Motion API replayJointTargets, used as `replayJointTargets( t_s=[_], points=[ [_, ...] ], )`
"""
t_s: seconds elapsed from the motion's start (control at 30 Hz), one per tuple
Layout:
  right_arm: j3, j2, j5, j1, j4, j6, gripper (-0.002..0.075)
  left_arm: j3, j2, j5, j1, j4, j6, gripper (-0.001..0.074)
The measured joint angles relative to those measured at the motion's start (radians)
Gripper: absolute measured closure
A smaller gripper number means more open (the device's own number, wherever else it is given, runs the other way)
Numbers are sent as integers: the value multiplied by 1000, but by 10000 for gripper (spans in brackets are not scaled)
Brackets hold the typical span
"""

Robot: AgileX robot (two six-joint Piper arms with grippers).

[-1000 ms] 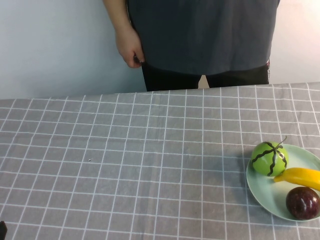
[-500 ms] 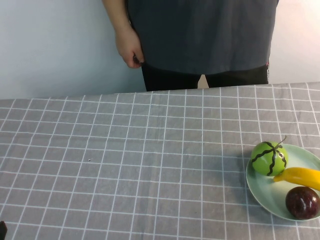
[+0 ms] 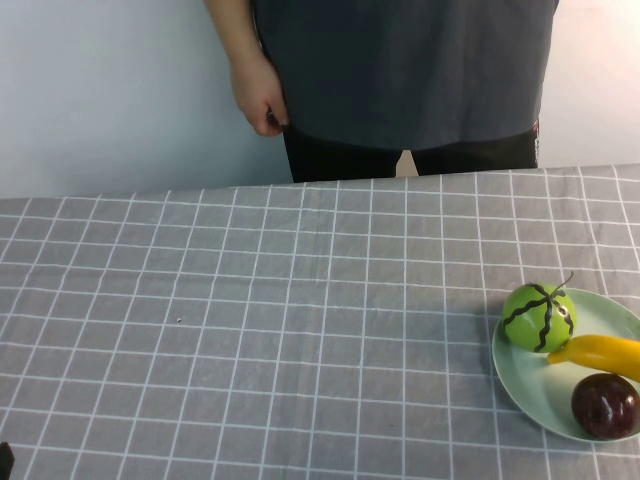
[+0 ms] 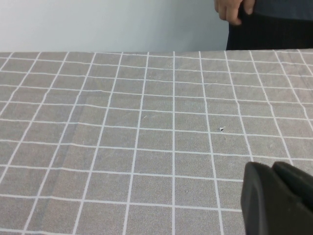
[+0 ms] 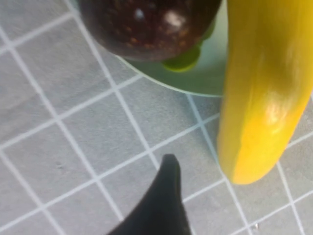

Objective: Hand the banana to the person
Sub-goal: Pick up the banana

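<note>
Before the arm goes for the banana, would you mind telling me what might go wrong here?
The banana lies on the plate between the green striped fruit and the purple fruit, so the right gripper may knock them. The person's hand hangs down, not ready. The left gripper sits idle.

A staged test setup rather than a lived-in room: the worktop wears a grey checked cloth and backs onto a bare pale wall. A person stands at its far edge, and glossy toy fruit sits on a pale green plate.
</note>
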Motion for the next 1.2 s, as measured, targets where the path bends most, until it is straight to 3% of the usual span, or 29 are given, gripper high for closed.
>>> replayJointTargets(
  t_s=[0.47, 0.9, 1.0, 1.2],
  points=[
    [0, 117, -126, -28, 175, -203, 104, 0, 0, 0, 0, 0, 0, 740],
    [0, 181, -233, -28, 288, -229, 113, 0, 0, 0, 0, 0, 0, 740],
    [0, 189, -240, -28, 312, -229, 161, 0, 0, 0, 0, 0, 0, 740],
    [0, 189, -240, -28, 326, -229, 343, 0, 0, 0, 0, 0, 0, 740]
  ],
)
